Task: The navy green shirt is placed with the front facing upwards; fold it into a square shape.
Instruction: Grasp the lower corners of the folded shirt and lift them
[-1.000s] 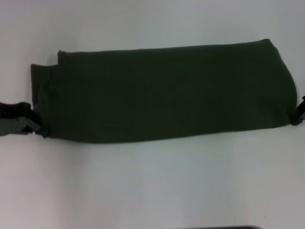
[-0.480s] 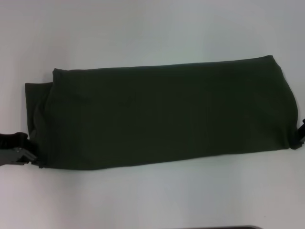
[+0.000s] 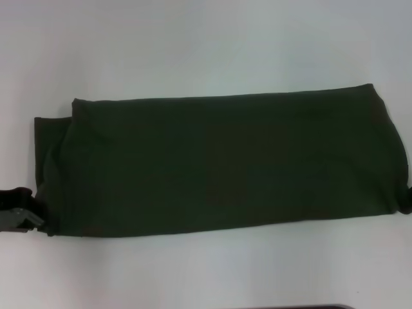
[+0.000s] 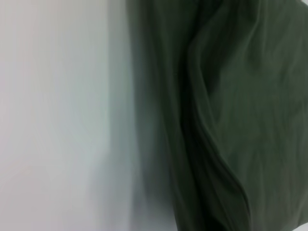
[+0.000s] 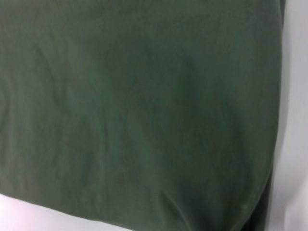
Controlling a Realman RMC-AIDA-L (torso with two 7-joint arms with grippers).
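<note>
On the white surface (image 3: 206, 45) the shirt (image 3: 219, 161) lies folded into a long band. The left pincer (image 3: 29, 215) touches its near left corner, the right pincer (image 3: 407, 199) its right end. Both are closed.

Left end effector (image 3: 22, 215) sits low at the left edge; right end effector (image 3: 407, 198) barely shows at the right edge.

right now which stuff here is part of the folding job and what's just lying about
Part of the job:
- shirt, dark green, folded into a long band across the table
- left gripper, at the band's near left corner
- right gripper, at the band's near right corner, mostly out of view

Just there:
- table, plain white; nothing else shows on it
</note>
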